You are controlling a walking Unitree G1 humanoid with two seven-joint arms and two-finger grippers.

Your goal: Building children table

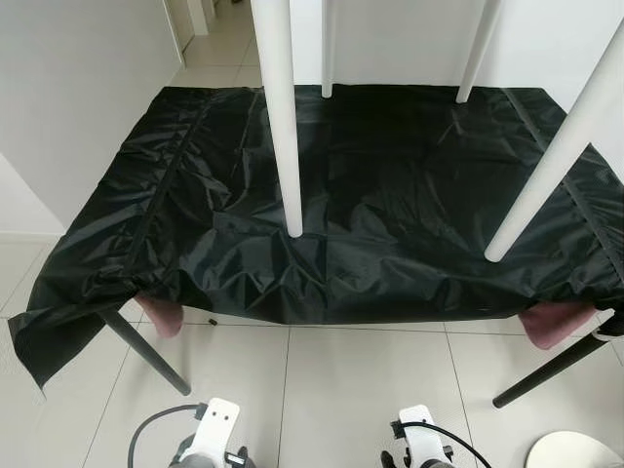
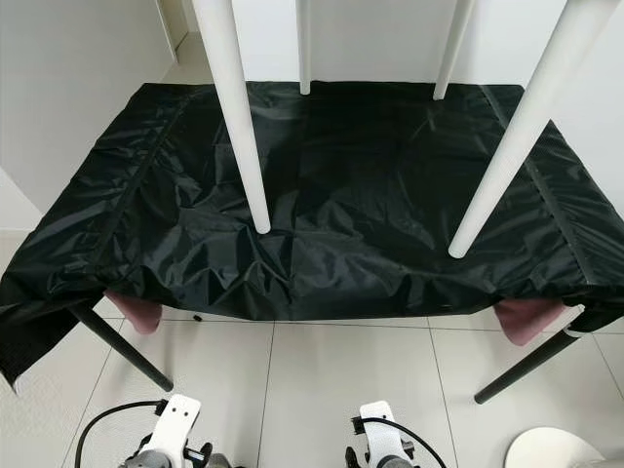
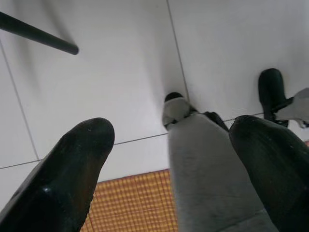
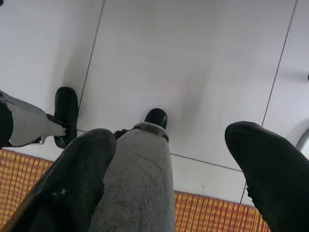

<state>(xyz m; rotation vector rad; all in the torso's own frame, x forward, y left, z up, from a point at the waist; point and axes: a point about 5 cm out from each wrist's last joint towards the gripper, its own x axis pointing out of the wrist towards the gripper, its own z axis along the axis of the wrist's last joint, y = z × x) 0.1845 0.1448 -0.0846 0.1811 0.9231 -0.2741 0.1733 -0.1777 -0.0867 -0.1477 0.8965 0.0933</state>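
**Inspector:** Report the work surface.

**Assistant:** A black sheet [image 1: 390,195] covers a table on dark angled legs [image 1: 146,351]; pink material [image 1: 556,322] shows under its front edge at both corners. The children's table stands upright on it, and four white legs rise from the sheet: the near left leg [image 1: 281,117] at about 11 o'clock of the head view's centre, the near right leg [image 1: 556,146] at 3 o'clock, and two far legs [image 1: 327,49] up at 12 to 1 o'clock. The tabletop itself lies above the frame edge.

**Inspector:** Arm posture?

**Assistant:** Both arms hang low, wrists at 6 o'clock of the head view, well apart from the white legs. The left wrist [image 1: 214,429] and the right wrist [image 1: 421,434] each trail a black cable.

**Inspector:** Grippers?

**Assistant:** The left gripper [image 3: 169,159] points down at the white tiled floor [image 3: 120,72], fingers [image 3: 72,169] spread wide, nothing between them but the robot's own grey leg and black foot below. The right gripper [image 4: 169,159] is the same: fingers [image 4: 260,164] parted wide, holding nothing, aimed at the floor [image 4: 193,58]. A chequered orange mat [image 4: 212,212] lies beneath.

**Inspector:** Anything else?

**Assistant:** A round white object [image 1: 575,450] on the floor at 5 o'clock.
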